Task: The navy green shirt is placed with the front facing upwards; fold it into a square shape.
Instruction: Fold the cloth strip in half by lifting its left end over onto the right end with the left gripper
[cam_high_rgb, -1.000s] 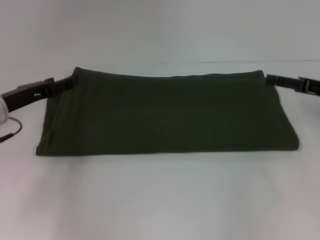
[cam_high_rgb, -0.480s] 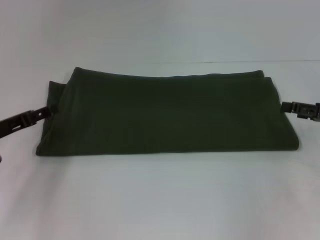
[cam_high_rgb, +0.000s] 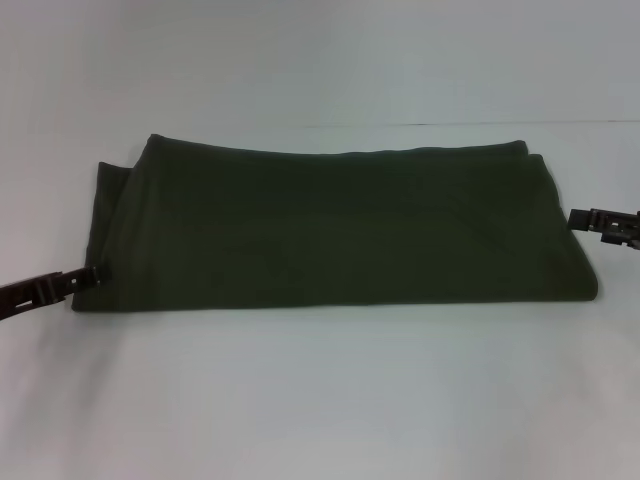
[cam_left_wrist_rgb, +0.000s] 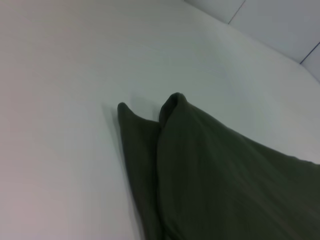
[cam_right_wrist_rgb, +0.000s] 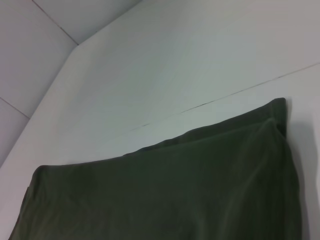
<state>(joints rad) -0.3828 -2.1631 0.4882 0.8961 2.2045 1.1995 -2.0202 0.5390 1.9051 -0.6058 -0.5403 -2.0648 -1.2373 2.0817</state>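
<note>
Now both grippers, left gripper (cam_high_rgb: 88, 274) and right gripper (cam_high_rgb: 578, 219), finger positions unclear, are flanking the folded shirt (cam_high_rgb: 335, 225), needing square, even end grips.

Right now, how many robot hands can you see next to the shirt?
2. The left end effector is at the navy green shirt's near left corner. The right end effector is at its right edge. Both show only partly, at the head view's sides.
</note>
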